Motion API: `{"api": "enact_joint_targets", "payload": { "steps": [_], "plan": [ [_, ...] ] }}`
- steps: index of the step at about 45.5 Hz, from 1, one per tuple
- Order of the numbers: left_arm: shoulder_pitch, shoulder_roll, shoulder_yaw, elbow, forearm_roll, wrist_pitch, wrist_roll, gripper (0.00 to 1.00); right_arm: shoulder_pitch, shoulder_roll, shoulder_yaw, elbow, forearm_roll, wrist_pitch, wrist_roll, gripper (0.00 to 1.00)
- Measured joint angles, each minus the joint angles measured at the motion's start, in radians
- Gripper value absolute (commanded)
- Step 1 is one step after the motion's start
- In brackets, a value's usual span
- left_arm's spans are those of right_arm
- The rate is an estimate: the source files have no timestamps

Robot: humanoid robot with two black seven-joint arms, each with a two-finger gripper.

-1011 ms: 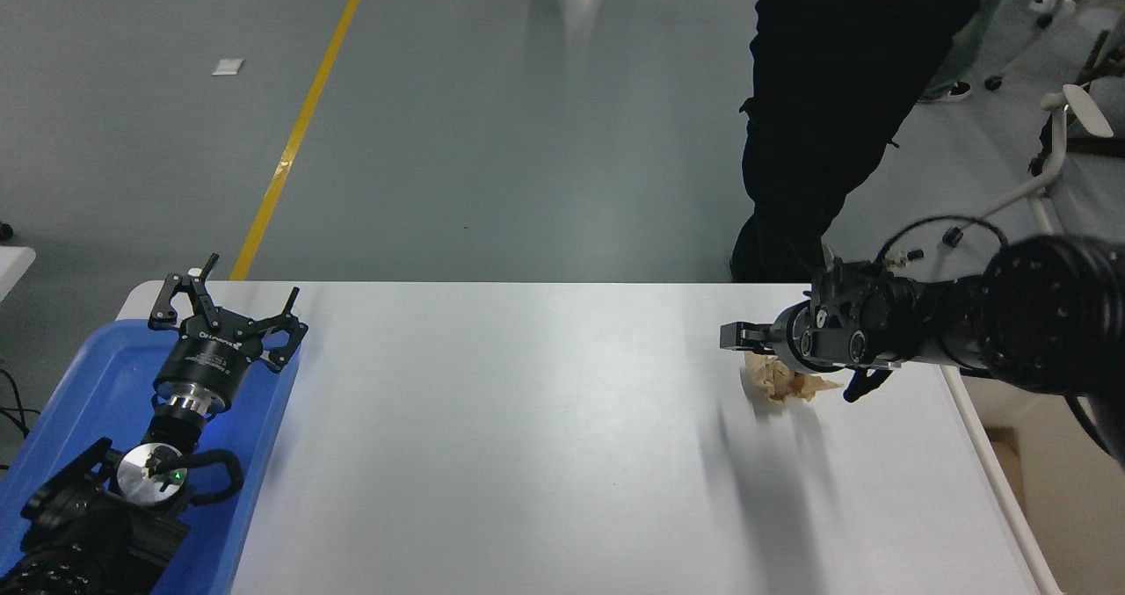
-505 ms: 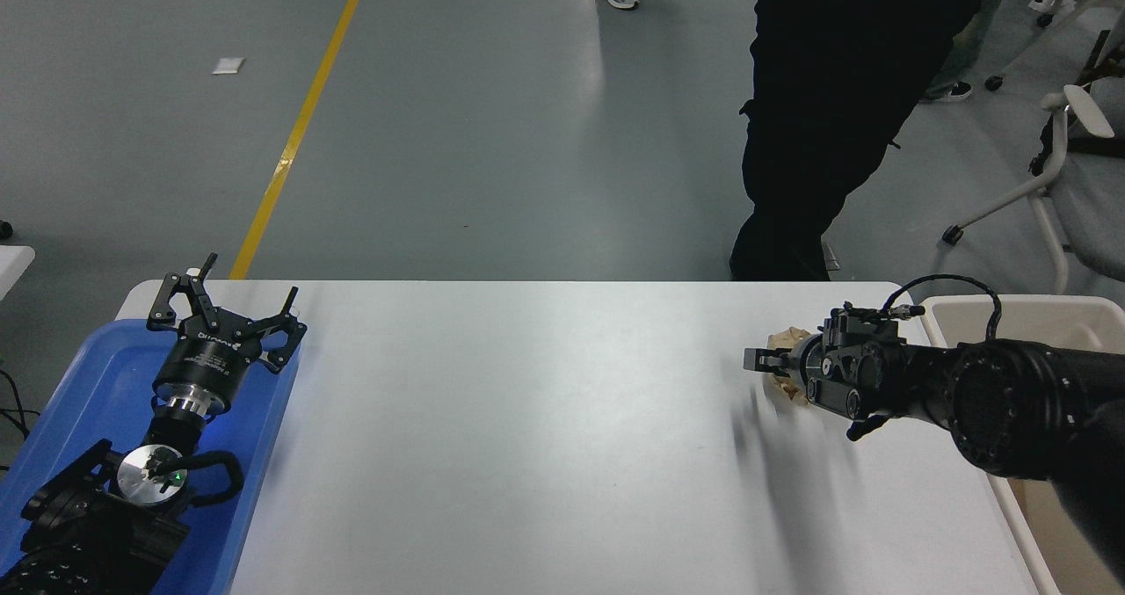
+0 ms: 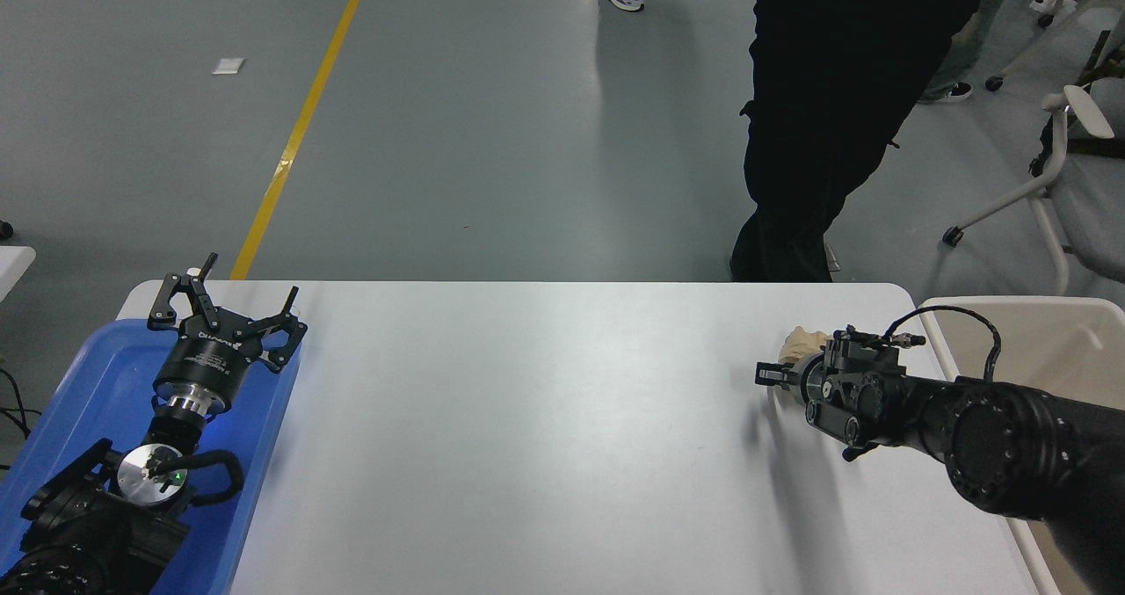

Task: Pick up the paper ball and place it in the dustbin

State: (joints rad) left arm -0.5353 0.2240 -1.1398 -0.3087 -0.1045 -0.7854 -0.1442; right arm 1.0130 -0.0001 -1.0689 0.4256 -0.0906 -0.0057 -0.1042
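Standing beyond white table (image 3: 527, 419): person (image 3: 835, 94); grey floor (image 3: 483, 120).

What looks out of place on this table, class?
Only the paper ball: crumpled litter near the table's right far corner, partly hidden behind the right end effector, not in the dustbin beside the table. Nothing spilled or damaged.

Both arms are black, built of round, screw-studded joints. The right end effector (image 3: 773, 373) carries a looping black cable (thin). The left end effector (image 3: 227, 315) has a silver collar.
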Motion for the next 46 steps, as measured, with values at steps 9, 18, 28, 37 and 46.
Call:
{"api": "enact_joint_targets", "payload": {
  "steps": [9,18,28,37,46],
  "plan": [
    [0.000,0.000,0.000,0.000,0.000,0.000,0.000,0.99,-0.013,0.000,0.046,-0.004,-0.002,-0.001,-0.001,0.00],
    [0.000,0.000,0.000,-0.001,0.000,0.000,0.000,0.99,0.003,0.000,0.085,0.018,0.007,0.001,-0.001,0.00],
    [0.000,0.000,0.000,0.000,0.000,0.000,0.000,0.99,0.032,0.000,0.101,0.049,0.031,0.002,-0.001,0.00],
    [0.000,0.000,0.000,0.000,0.000,0.000,0.000,0.99,0.099,-0.022,0.102,0.149,0.042,0.008,-0.002,0.00],
    [0.000,0.000,0.000,0.000,0.000,0.000,0.000,0.99,0.235,-0.091,0.089,0.345,0.045,0.012,0.000,0.00]
  ]
}}
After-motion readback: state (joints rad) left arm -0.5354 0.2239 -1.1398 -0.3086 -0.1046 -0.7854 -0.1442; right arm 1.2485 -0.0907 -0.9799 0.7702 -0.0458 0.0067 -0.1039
